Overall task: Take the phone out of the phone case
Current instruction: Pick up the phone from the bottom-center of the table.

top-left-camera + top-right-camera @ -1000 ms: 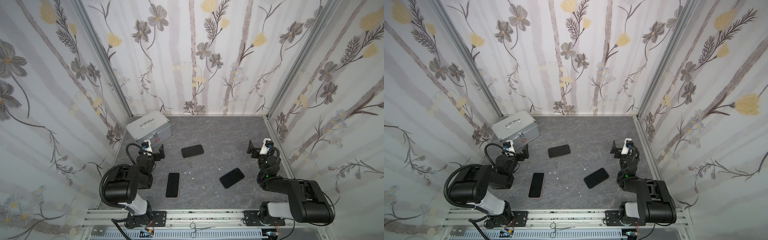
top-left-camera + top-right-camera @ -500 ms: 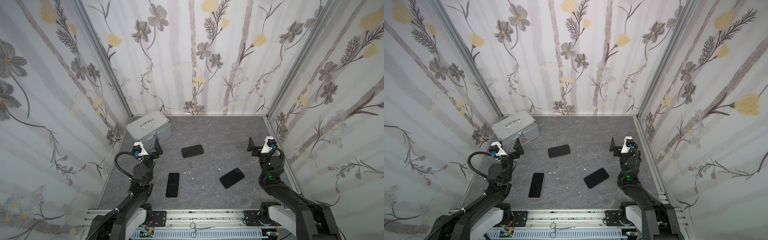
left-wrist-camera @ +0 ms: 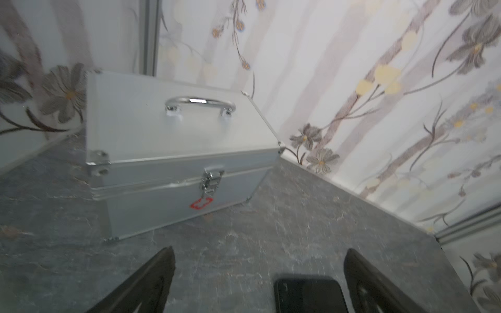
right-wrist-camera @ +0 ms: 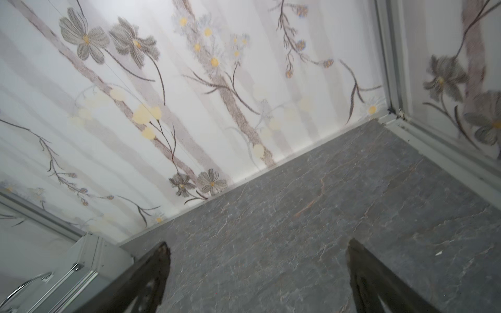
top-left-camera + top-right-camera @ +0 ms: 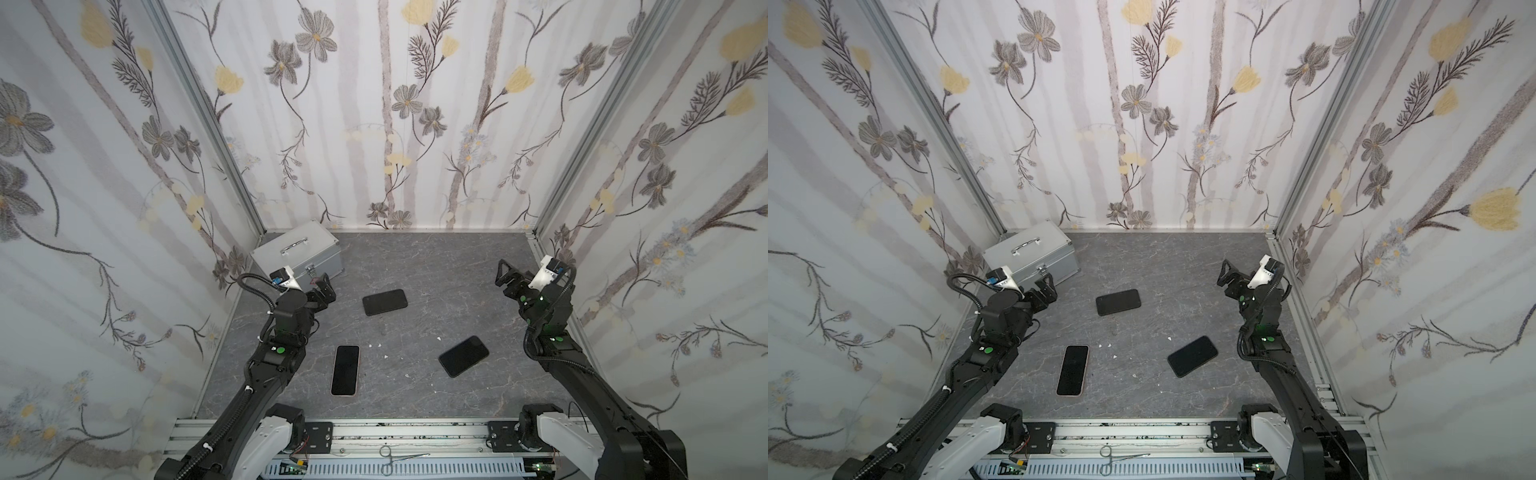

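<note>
Three black phones lie apart on the grey stone-patterned table (image 5: 436,266): far phone (image 5: 384,302), right phone (image 5: 464,356), pale-rimmed phone (image 5: 345,370) beside the left arm. Left fingers (image 3: 154,279) and right fingers (image 4: 151,276) gape wide, empty. Red cross (image 3: 201,203) on silver metal box (image 3: 168,130): left wrist view only.

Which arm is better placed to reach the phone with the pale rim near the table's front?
Left, probably. The phone with the pale rim lies close beside the left arm, and the left gripper is open. The right gripper is at the opposite wall, beyond a dark phone.
</note>
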You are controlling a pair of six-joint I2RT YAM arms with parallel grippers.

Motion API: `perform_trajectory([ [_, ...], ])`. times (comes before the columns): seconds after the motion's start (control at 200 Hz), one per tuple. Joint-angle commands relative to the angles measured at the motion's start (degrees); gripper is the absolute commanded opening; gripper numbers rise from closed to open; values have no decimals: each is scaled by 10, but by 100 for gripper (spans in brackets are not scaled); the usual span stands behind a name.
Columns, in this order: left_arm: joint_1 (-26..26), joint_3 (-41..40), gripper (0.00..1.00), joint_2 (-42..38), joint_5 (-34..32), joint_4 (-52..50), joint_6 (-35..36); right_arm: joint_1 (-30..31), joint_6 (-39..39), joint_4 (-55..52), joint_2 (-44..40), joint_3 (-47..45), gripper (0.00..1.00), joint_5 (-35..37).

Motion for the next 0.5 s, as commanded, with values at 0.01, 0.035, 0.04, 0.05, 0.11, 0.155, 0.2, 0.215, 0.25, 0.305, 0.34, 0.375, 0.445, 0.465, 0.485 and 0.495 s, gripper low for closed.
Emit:
perform_trajectory([
  [0.01, -58, 21, 100, 20, -47, -98, -39, 35, 40, -76, 33, 23, 100, -59],
  [0.035, -68, 24, 100, 25, -53, -110, -48, 48, 41, -79, 38, 28, 100, -63],
  [0.04, -70, 25, 100, 26, -55, -113, -51, 51, 40, -80, 40, 29, 100, -63],
  [0.05, -75, 26, 100, 28, -57, -118, -55, 54, 41, -81, 41, 30, 100, -63],
  [0.11, -99, 33, 100, 37, -64, -144, -78, 96, 40, -89, 51, 40, 100, -60],
  [0.155, -117, 38, 100, 42, -68, -166, -93, 130, 33, -95, 57, 51, 100, -53],
  [0.2, -134, 41, 100, 47, -71, -190, -109, 164, 26, -106, 65, 61, 100, -46],
  [0.215, -139, 42, 100, 49, -71, -199, -115, 174, 24, -109, 69, 66, 100, -45],
  [0.25, -151, 45, 100, 53, -71, -221, -132, 199, 23, -117, 77, 74, 100, -44],
  [0.305, -173, 44, 100, 59, -70, -246, -153, 236, 19, -117, 86, 82, 100, -40],
  [0.34, -188, 44, 100, 62, -72, -262, -165, 258, 18, -114, 90, 86, 100, -35],
  [0.375, -204, 44, 100, 67, -74, -281, -183, 280, 19, -112, 93, 88, 100, -31],
  [0.445, -232, 40, 100, 74, -68, -314, -215, 322, 15, -116, 96, 99, 100, -18],
  [0.465, -239, 37, 100, 75, -64, -320, -222, 332, 16, -120, 95, 103, 100, -12],
  [0.485, -247, 34, 100, 76, -59, -325, -230, 340, 16, -123, 93, 106, 100, -7],
  [0.495, -250, 33, 100, 76, -57, -327, -234, 344, 16, -124, 92, 107, 100, -6],
])
